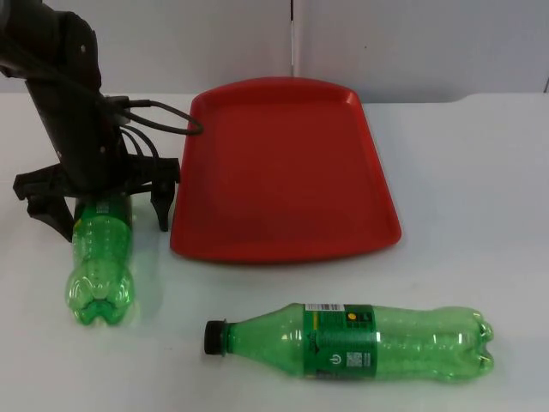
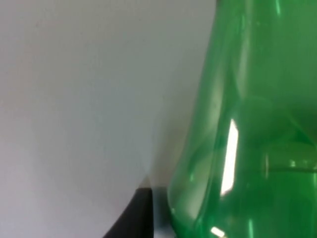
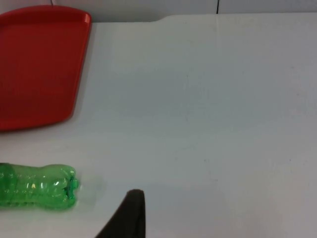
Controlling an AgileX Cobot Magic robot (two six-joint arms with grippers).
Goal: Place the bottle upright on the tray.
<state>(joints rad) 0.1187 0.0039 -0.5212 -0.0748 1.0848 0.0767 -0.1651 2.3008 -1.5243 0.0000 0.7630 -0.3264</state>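
The left arm is covering the neck end of a green transparent plastic bottle [image 1: 101, 266] lying on the white table top [image 1: 480, 172], so its cap and shoulder are hidden from the top view; what is showing is its ribbed body and lobed base, which is pointing toward the near edge, with the long axis running roughly front to back. The left gripper [image 1: 101, 210] is standing over that hidden end with its two black fingers spread wide, one on each side of the bottle and not clamping it. In the left wrist view the bottle's curved green wall [image 2: 247, 148] is looming close beside a black fingertip, and little else can be made out. A second green plastic bottle with a black cap and a green label [image 1: 360, 342] is lying on its side near the front, cap pointing left, base right, its long axis running across the table. The red plastic tray [image 1: 283, 172] is sitting behind the second bottle, just right of the left gripper. In the right wrist view the second bottle's base [image 3: 44, 187] is showing, cut off by the frame, well apart from the tray's corner [image 3: 39, 64]; the right gripper is open.
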